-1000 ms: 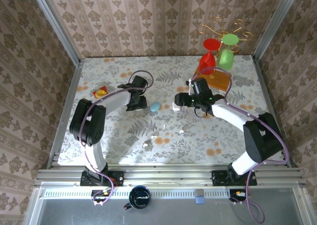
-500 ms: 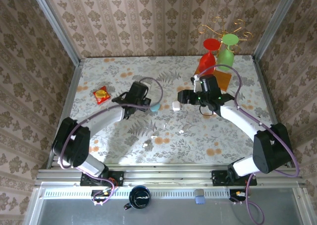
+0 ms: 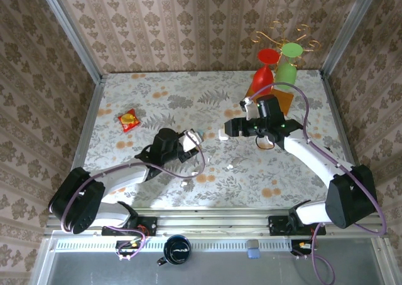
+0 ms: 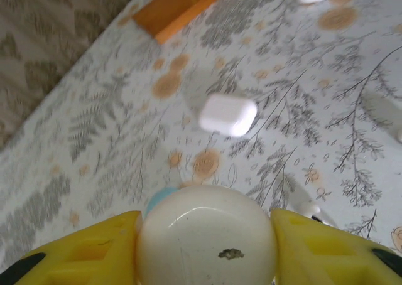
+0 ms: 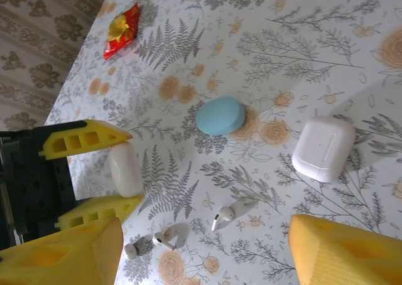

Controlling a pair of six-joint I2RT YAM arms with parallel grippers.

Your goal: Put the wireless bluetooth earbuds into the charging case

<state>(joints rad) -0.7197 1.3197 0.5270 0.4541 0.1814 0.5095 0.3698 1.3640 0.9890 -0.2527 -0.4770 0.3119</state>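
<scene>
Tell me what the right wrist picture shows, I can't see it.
The left gripper holds a white oval case. On the flowery table lie a blue case, a square white case and tiny white earbuds.

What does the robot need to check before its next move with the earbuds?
1. Charging case held: ok, left tool pinches it.
2. Case opened: not ok, it looks shut.
3. Earbuds reachable: ok, loose on the table.
4. Right tool free: ok, open and empty.
5. Light-blue case and squarish white case out of the way: ok, apart from the earbuds.
</scene>
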